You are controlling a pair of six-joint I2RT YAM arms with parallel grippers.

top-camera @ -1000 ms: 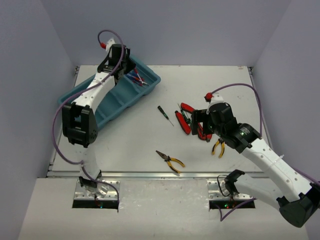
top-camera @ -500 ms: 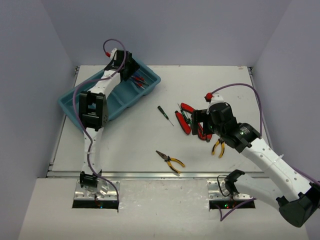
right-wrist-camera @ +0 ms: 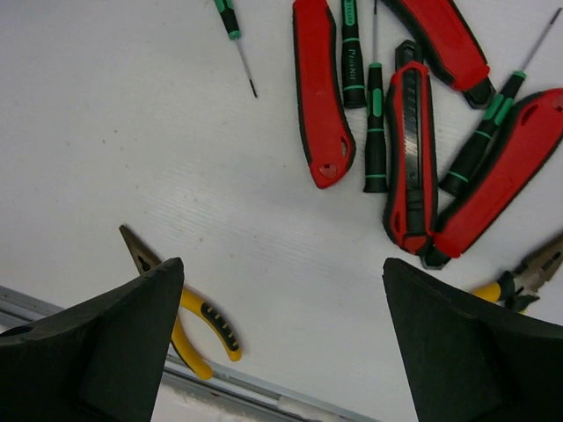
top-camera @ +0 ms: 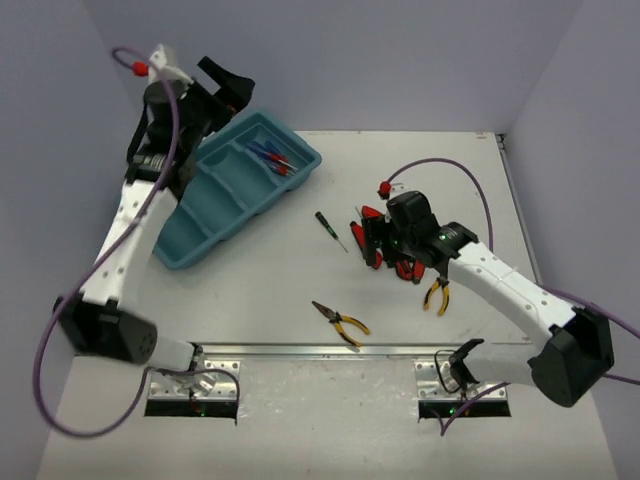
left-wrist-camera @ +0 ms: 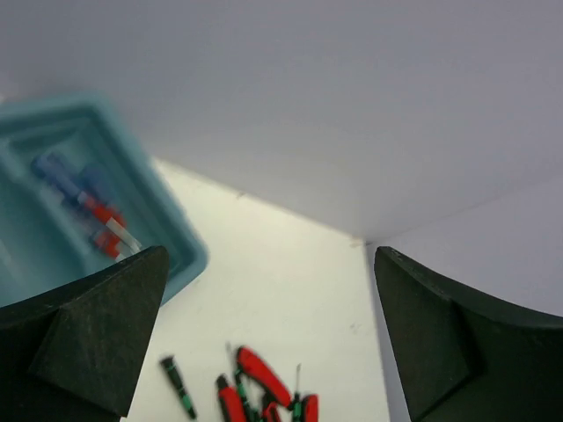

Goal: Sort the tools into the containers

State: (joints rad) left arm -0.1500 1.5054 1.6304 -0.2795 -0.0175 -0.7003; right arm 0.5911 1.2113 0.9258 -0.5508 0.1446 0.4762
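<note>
The teal tray (top-camera: 205, 215) lies at the table's back left, with blue-handled screwdrivers (top-camera: 272, 158) in its far compartment. My left gripper (top-camera: 226, 84) hangs open and empty, high above the tray's far end. The left wrist view shows the left gripper (left-wrist-camera: 268, 290) pointing at the back wall, with the tray (left-wrist-camera: 167, 233) and the blue screwdrivers (left-wrist-camera: 88, 198) off to the left. My right gripper (top-camera: 367, 240) is open and empty above a pile of red-handled tools (top-camera: 385, 245) mixed with green-black screwdrivers. In the right wrist view the right gripper (right-wrist-camera: 283, 272) is short of the pile (right-wrist-camera: 321, 97).
One green-black screwdriver (top-camera: 328, 228) lies alone left of the pile. Yellow-handled pliers (top-camera: 341, 322) lie near the front edge, and a second yellow pair (top-camera: 437, 293) is partly under the right arm. The table's front rail (top-camera: 320, 350) runs just behind the arm bases.
My left gripper opened and rose up and back from the tray's far compartment. The right gripper shifted left, over the red-handled pile.
</note>
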